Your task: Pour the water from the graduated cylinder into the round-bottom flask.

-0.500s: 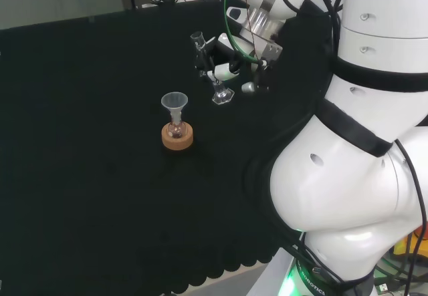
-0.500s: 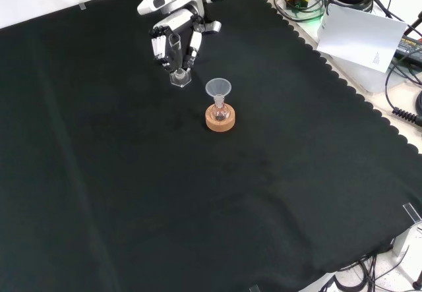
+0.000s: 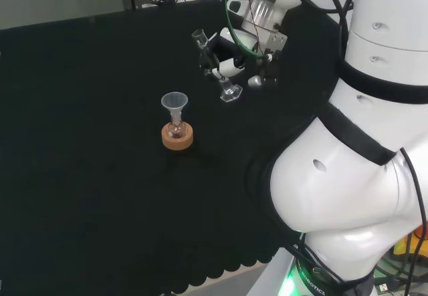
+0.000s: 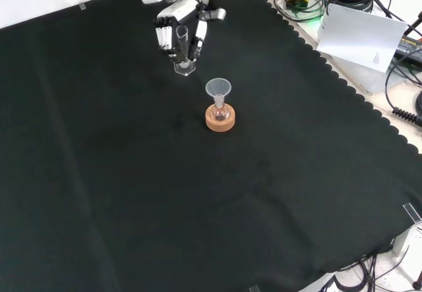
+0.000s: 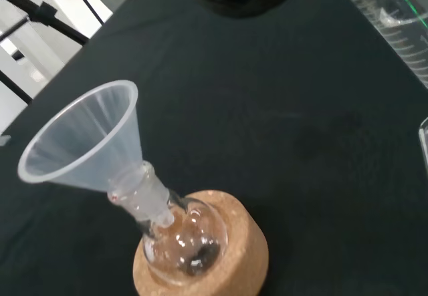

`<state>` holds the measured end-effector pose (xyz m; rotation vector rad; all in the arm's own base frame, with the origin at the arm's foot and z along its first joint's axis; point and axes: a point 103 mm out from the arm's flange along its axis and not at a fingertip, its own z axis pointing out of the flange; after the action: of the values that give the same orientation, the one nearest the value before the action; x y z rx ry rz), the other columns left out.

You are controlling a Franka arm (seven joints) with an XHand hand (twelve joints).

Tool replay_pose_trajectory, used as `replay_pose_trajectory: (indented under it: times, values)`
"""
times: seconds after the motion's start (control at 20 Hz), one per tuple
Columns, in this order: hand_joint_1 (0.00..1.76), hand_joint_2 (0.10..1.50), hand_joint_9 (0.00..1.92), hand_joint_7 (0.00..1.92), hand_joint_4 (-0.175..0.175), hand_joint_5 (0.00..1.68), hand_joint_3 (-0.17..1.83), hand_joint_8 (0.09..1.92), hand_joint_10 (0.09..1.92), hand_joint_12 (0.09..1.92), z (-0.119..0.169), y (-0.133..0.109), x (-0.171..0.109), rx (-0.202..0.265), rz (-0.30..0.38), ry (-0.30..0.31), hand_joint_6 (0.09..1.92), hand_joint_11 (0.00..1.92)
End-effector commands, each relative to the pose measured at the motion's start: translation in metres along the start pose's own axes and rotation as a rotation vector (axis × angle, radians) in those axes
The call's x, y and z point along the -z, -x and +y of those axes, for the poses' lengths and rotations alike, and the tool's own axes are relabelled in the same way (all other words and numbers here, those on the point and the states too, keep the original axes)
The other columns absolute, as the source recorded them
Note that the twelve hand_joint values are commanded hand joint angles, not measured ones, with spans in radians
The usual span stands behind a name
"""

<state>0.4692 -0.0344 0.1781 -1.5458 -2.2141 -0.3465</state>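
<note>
Black-and-white hand (image 4: pixel 179 33), fingers curled round the graduated cylinder (image 4: pixel 182 49) at the front view's upper left, has lifted it off the cloth and tilted it slightly; it is moving slightly up and away from the funnel (image 4: pixel 218 88) and round-bottom flask (image 4: pixel 220 113), mid-frame.

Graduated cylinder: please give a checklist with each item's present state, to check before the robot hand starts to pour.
1. Robot hand curled round the graduated cylinder: ok.
2. Cylinder base off the black cloth: ok, judged from the head view.
3. Funnel seated in the round-bottom flask neck: ok.
4. Flask resting in its cork ring: ok.
5. Cylinder mouth above the funnel: not ok, it is beside it.
6. Water level in the cylinder: cannot tell.
</note>
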Motion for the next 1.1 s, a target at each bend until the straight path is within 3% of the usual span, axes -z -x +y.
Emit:
replay_pose_trajectory:
  times: [0.05, 0.25, 0.65, 1.1]
  values:
    - [1.31, 1.01, 1.56, 1.23, -0.175, 1.2, 0.0, 0.61, 0.13, 0.81, -0.028, -0.014, 0.011, -0.046, -0.091, -0.101, 0.63, 1.22]
    - [1.3, 1.01, 1.59, 1.26, -0.175, 1.21, 0.0, 0.57, 0.09, 0.81, -0.038, -0.023, 0.016, -0.061, -0.152, -0.155, 0.62, 1.22]
    - [1.3, 1.01, 1.61, 1.27, -0.175, 1.21, 0.0, 0.57, 0.09, 0.81, -0.033, -0.029, 0.009, -0.085, -0.28, -0.352, 0.61, 1.22]
    - [1.3, 1.0, 1.62, 1.27, -0.175, 1.22, 0.0, 0.56, 0.09, 0.81, -0.035, -0.03, 0.006, -0.102, -0.354, -0.46, 0.6, 1.22]
